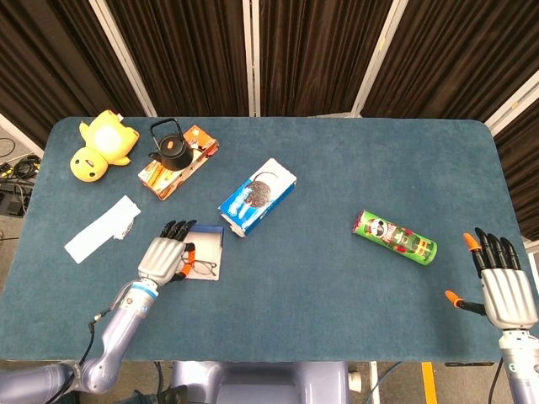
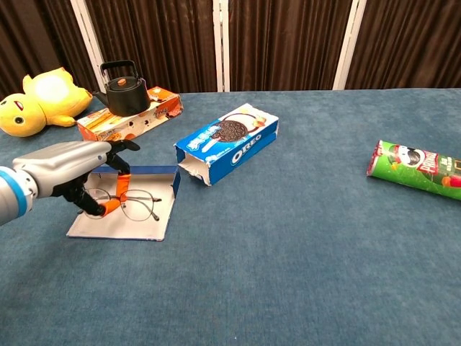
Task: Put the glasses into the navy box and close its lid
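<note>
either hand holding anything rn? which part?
Left hand pinches the glasses at their nose bridge, over the open navy box. Right hand is open, holding nothing.

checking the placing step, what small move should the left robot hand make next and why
Probably lower a little and let go. The left robot hand holds the glasses over the white inside of the open navy box, so they seem placed. The lid is not yet closed.

Blue-carpeted table [image 1: 337, 168], dark brown curtains [image 1: 320, 50] behind, white uprights
</note>
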Tool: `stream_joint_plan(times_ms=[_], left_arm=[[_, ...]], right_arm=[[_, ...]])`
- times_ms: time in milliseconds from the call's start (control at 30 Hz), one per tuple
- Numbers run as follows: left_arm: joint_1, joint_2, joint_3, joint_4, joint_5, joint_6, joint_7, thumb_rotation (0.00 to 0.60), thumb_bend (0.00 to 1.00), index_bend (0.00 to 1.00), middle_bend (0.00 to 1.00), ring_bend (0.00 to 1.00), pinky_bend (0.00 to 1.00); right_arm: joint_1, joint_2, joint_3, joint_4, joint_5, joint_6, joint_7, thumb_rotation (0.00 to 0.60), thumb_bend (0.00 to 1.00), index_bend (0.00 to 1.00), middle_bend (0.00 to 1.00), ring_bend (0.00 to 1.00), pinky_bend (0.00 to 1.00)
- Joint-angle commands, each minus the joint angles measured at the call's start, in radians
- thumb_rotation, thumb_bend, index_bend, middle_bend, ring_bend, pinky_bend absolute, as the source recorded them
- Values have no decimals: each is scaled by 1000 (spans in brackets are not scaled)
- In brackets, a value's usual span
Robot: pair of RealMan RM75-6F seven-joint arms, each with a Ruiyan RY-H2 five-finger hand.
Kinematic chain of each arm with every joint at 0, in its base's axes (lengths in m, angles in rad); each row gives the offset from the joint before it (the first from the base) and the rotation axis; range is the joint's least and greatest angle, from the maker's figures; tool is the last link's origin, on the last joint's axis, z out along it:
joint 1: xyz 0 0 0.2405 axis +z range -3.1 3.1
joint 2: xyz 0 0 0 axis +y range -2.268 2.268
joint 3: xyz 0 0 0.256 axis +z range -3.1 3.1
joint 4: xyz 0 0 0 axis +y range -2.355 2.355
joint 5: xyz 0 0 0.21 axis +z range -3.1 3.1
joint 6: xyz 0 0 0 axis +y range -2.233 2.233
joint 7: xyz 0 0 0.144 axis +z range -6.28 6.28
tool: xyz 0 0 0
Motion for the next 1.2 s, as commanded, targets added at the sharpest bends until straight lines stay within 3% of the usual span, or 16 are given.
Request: stream_joint_plan(times_ms=[33,367,567,667,733,800,967,1200], left_arm=[[-58,-49,-30,137,15,-72,-98,600,472,634,0,0,0],[-119,-114,-38,303,48,-111,-190,600,478,635,0,0,0],[-131,-124,-38,345,60,-102,-218,600,475,611,0,0,0],[-134,-123,-37,352,55,-104,-225,600,392,408,0,0,0],[-133,-122,-38,351,54,-102,-234,600,225,159,0,0,0],[-132,-116,-37,347,54,-101,-245,600,127,24,0,0,0],[-126,-97,-36,326,62,-83,-259,600,72,0,0,0,0],[-113,-71,-18,268,152,-15,-337,600,65,0,0,0,0]], right_arm=[[3,-5,4,3,11,-7,-10,600,0,0,0,0,0],[5,-13,9,16,39,-22,-25,600,0,0,0,0,0],[5,-15,9,23,47,-26,-27,600,0,0,0,0,0],[6,-16,8,24,47,-28,-29,600,0,0,0,0,0],[6,-16,8,23,47,-28,-30,600,0,0,0,0,0],[6,-16,7,24,47,-28,-31,600,0,0,0,0,0],[7,-18,6,25,48,-31,-32,600,0,0,0,0,0],[10,-22,5,26,50,-38,-35,600,0,0,0,0,0]])
